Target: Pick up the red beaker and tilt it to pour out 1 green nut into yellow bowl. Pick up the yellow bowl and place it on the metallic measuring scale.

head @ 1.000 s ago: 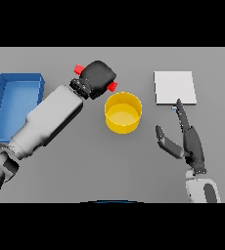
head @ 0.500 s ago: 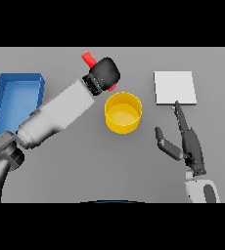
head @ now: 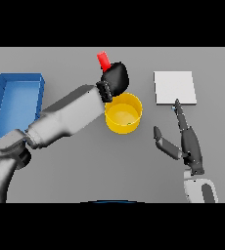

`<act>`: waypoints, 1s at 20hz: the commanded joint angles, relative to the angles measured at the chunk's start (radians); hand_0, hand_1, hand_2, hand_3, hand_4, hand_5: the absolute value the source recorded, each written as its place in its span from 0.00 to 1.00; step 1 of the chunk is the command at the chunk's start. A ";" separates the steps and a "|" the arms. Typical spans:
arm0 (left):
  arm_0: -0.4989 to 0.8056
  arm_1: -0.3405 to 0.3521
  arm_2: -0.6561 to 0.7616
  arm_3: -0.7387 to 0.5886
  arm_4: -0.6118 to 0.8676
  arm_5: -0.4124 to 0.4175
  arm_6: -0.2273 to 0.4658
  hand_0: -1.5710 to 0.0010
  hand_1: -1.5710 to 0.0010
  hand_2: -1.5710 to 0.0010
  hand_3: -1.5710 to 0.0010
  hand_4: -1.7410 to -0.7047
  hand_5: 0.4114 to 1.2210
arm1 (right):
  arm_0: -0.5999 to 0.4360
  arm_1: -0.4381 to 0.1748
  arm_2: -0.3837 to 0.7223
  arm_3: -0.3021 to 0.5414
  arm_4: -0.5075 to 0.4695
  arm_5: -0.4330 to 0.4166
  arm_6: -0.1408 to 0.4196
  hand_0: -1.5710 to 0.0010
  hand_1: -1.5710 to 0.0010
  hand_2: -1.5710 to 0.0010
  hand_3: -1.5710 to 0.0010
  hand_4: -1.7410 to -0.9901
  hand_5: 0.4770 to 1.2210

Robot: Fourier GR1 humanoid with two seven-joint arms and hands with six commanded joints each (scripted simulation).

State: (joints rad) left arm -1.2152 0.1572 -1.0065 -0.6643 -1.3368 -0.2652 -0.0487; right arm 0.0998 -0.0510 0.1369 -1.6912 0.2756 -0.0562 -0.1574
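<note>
A grey desk (head: 85, 166) fills the frame, seen from above. From the lower left, the robot's left arm reaches diagonally toward the upper middle, ending in a dark left hand (head: 115, 79) whose fingers are clenched around a red beaker (head: 103, 60). Only the bottom end of the beaker shows, sticking up and leaning slightly left above the hand, near the upper centre of the frame. Just below and to the right of that hand sits the yellow bowl (head: 123, 113) on the desk, at the centre of the frame; the hand's lower edge overlaps the bowl's back rim in this view. A tiny green speck lies at the front inside of the bowl; it is too small to say what it is. In the upper right, a flat pale square, the metallic measuring scale (head: 175, 87), rests on the desk, well apart from the bowl. Below it, at the lower right, the right hand (head: 185, 144) is released, fingers straight and pointing up toward the scale, thumb spread to the left, holding nothing. At the far left sits a blue tray (head: 15, 102).
</note>
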 commanded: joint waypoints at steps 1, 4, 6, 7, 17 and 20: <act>-0.010 -0.001 -0.015 0.006 -0.014 0.003 -0.016 0.00 0.00 0.00 0.00 0.01 1.00 | -0.012 0.012 0.004 0.016 0.001 -0.003 0.007 1.00 1.00 1.00 1.00 0.88 0.27; -0.069 -0.023 -0.064 0.035 -0.060 -0.024 -0.075 0.00 0.00 0.00 0.00 0.01 1.00 | -0.005 0.004 0.000 0.019 0.003 -0.002 -0.012 1.00 1.00 1.00 1.00 0.90 0.26; -0.077 -0.049 -0.106 0.063 -0.099 -0.029 -0.072 0.00 0.00 0.00 0.00 0.01 1.00 | -0.004 -0.013 -0.006 0.008 -0.001 0.003 -0.014 1.00 1.00 1.00 1.00 0.91 0.26; -0.089 -0.059 -0.111 0.068 -0.107 -0.039 -0.076 0.00 0.00 0.00 0.00 0.01 1.00 | -0.007 -0.007 -0.004 0.008 -0.010 0.009 -0.020 1.00 1.00 1.00 1.00 0.92 0.27; -0.305 0.003 0.065 0.210 -0.027 0.014 -0.126 0.00 0.00 0.00 0.20 0.01 1.00 | -0.004 -0.006 0.009 0.004 0.036 -0.018 -0.009 1.00 1.00 1.00 1.00 0.95 0.27; -0.359 0.048 0.178 0.284 0.050 0.050 -0.148 0.00 0.00 0.00 0.22 0.01 1.00 | -0.017 0.008 0.005 0.012 0.016 -0.014 0.022 1.00 1.00 1.00 1.00 0.97 0.27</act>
State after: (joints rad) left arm -1.5753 0.2066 -0.8283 -0.3797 -1.2879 -0.2161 -0.1942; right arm 0.0824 -0.0428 0.1419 -1.6796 0.2919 -0.0703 -0.1331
